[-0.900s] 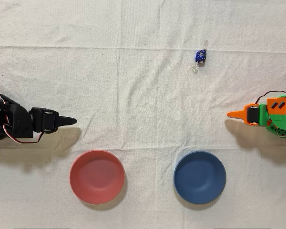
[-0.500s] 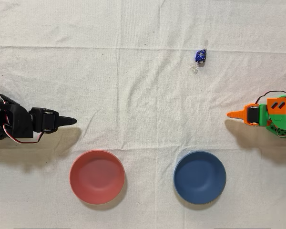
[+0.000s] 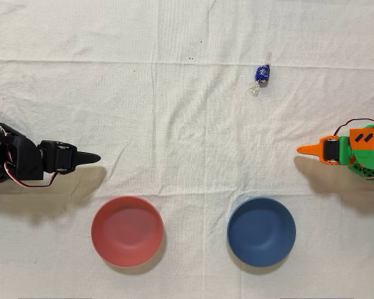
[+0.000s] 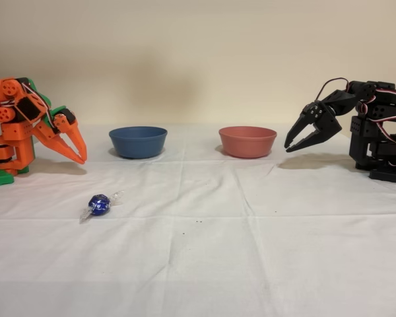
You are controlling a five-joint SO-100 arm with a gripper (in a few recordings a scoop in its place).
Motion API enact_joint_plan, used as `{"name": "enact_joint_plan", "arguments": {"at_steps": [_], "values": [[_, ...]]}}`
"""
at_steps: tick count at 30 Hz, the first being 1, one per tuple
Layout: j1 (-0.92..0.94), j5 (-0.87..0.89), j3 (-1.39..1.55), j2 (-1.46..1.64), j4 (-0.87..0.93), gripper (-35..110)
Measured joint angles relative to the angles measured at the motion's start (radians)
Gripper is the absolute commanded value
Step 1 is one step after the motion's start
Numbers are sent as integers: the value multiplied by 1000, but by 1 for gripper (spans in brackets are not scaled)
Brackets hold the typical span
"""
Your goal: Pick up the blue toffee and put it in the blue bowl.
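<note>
White cloth covers the worktop point(image 4: 264, 251), where the blue toffee point(image 4: 99, 205) lies alone in the fixed view, apart from the orange arm's claw point(image 4: 81, 157), its fingers nearly together and empty. Behind sit the blue bowl point(image 4: 138, 141) and a pinkish-red bowl point(image 4: 247, 141).

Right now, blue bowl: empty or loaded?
Empty. The blue bowl shows only bare interior from overhead; the blue toffee lies apart on the cloth.

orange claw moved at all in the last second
No. In the overhead view the orange claw holds the same spot, right of and above the blue bowl.
</note>
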Motion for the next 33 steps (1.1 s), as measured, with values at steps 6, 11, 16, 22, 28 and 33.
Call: {"name": "enact_joint_plan", "arguments": {"at_steps": [6, 11, 16, 22, 28, 33], "values": [[0, 0, 0, 0, 0, 0], [0, 0, 0, 0, 0, 0], [0, 0, 0, 0, 0, 0], [0, 0, 0, 0, 0, 0], [0, -9, 0, 0, 0, 2], [0, -15, 0, 0, 0, 0]]}}
